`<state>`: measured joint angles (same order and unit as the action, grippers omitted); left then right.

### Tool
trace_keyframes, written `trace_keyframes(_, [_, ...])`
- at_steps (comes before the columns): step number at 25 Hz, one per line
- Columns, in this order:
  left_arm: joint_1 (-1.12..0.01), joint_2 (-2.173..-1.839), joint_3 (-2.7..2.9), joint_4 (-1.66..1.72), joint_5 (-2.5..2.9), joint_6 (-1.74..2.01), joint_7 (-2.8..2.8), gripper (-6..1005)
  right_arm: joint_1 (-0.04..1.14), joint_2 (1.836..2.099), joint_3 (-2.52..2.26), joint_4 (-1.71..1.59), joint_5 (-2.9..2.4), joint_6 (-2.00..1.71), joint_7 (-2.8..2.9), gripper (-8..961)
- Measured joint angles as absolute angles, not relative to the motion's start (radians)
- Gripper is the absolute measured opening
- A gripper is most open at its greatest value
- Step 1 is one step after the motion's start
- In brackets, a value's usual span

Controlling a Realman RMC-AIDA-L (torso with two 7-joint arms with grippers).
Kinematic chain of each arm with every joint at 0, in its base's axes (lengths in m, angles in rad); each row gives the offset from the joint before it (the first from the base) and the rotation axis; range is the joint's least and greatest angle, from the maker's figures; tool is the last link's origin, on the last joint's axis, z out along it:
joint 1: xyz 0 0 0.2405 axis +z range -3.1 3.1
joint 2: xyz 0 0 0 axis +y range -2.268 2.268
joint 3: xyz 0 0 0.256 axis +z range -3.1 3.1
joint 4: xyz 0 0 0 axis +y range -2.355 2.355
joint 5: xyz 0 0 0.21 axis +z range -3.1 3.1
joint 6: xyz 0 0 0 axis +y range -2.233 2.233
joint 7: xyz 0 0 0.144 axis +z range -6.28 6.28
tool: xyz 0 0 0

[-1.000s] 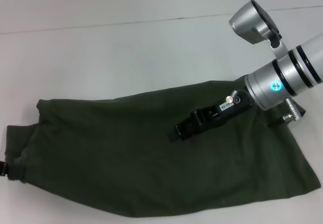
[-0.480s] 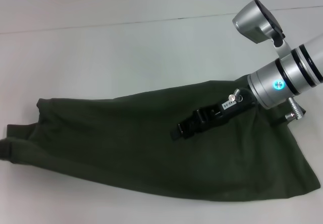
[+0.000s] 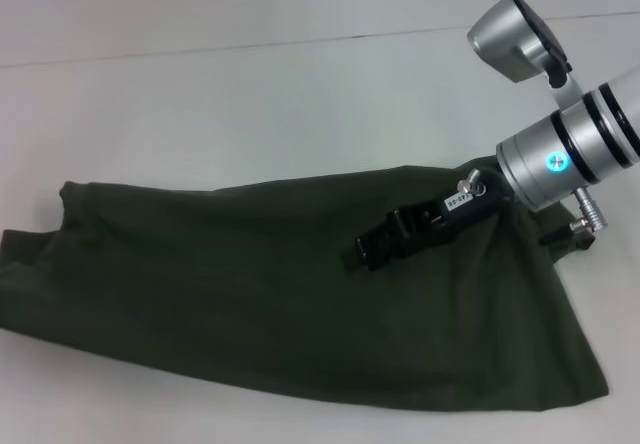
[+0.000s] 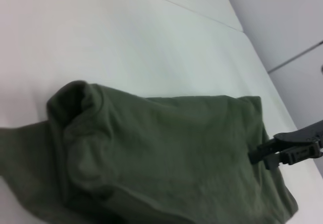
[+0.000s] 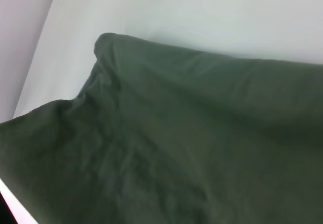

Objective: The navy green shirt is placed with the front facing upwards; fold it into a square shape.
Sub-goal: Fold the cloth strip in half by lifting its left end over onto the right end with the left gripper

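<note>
I am looking down at a plain white table [image 3: 250, 104], matte and evenly lit, with a thin dark seam [image 3: 300, 42] running across it toward the far side. Through the left wrist camera I am seeing that same seam [image 4: 181, 7] cutting diagonally over the white top, and beyond the table's edge a pale grey wall [image 4: 282, 17] is rising with a darker line crossing it. Through the right wrist camera the white surface [image 5: 202, 12] is meeting a grey strip [image 5: 20, 42] along one side.

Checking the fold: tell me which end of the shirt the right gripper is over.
The right gripper hangs over the navy green shirt toward its broad right end, not the bunched left end.
</note>
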<state>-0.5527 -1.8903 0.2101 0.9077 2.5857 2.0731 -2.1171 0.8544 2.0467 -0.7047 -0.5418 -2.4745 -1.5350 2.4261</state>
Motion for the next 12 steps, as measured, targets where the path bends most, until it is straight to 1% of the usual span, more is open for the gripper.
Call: trace_keyframes(12, [-0.461,-1.888,0.109,0.997,2.570,2.073,-2.133,7,0.849,2.031,-0.702,-0.550,-2.475,-1.534,2.439,474])
